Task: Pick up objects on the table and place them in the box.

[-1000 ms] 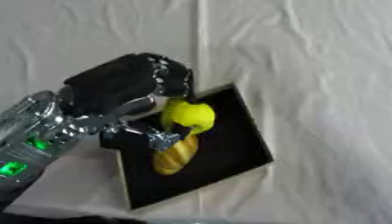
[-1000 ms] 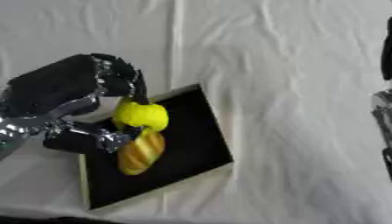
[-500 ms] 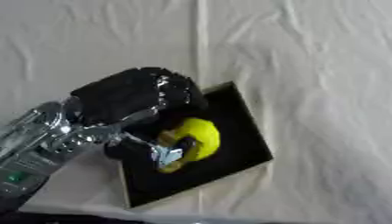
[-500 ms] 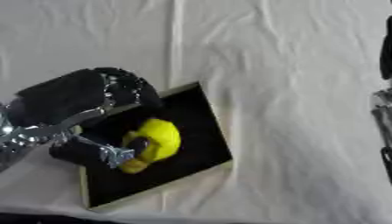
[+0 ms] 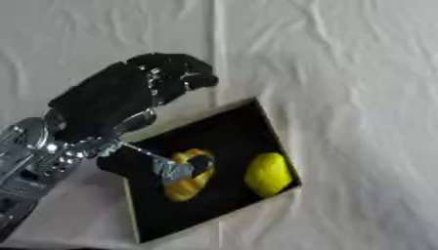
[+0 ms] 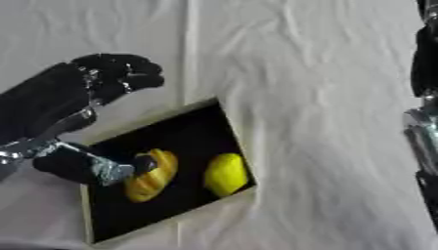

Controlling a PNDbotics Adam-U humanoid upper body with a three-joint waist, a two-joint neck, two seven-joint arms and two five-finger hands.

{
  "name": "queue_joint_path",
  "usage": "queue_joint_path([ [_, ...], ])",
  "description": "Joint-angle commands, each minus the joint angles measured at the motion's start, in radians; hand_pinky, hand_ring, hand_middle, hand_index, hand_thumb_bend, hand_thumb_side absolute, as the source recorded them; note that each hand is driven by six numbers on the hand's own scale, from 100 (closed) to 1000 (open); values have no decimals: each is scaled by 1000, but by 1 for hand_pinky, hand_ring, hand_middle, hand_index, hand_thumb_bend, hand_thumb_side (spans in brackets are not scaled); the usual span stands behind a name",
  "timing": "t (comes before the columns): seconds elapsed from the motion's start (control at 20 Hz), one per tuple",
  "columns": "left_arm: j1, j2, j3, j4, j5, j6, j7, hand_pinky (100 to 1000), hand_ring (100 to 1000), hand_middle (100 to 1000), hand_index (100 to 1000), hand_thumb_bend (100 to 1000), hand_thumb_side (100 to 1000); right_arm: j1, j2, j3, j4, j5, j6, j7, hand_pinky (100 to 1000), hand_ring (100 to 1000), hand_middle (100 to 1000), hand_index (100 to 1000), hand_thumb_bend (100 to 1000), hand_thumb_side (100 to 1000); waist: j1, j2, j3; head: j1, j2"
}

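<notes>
Our left hand [image 5: 128, 105] had let go of the lemon [image 5: 268, 174]: half a second earlier it sat inside the curl of our fingers over the box [image 5: 248, 119], and now it lay by itself on the black floor, close to the right edge and the near right corner. The hand had moved down and to the left, its fingers extended and holding nothing, the thumb still hanging low over the orange-and-yellow piece [image 5: 188, 175] at the middle of the box. We took that piece for bread or a banana, though blur left us unsure. We judged this placement done; on the white cloth [image 5: 342, 73] we saw no further object to collect. Only the right eye view showed our right arm [image 6: 424, 122], a dark strip along the right edge; whether that hand was open or closed we could not tell.
</notes>
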State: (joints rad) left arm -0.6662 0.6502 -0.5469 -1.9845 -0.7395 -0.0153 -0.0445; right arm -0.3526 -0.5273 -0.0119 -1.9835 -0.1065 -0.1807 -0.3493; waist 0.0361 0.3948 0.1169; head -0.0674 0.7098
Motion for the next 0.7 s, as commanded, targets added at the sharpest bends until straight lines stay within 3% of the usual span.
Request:
queue_joint_path([
  [0.05,7,43,81,-15,46,13,150,814,862,800,877,363,570,-16,-22,-16,-17,5,-8,-6,845,796,710,839,100,710,-4,-16,-1,-8,-18],
  [0.15,32,73,160,-15,116,16,273,808,843,777,857,317,512,-23,-30,-22,-17,10,-17,-12,845,796,712,839,100,695,-6,-12,-4,-9,-27],
  [0.4,112,104,411,-15,300,21,565,823,844,775,849,331,454,-49,-62,-44,-17,34,-53,-33,844,795,716,839,100,656,-10,8,-15,-2,-63],
  [0.6,189,93,528,-15,485,-13,700,842,845,771,858,338,446,-72,-82,-64,-17,50,-82,-54,844,794,719,840,100,621,-17,32,-31,10,-95],
  [0.7,219,94,587,-15,546,-35,760,846,845,772,858,362,495,-77,-92,-76,-17,59,-96,-65,844,794,721,840,100,612,-19,42,-36,10,-105],
])
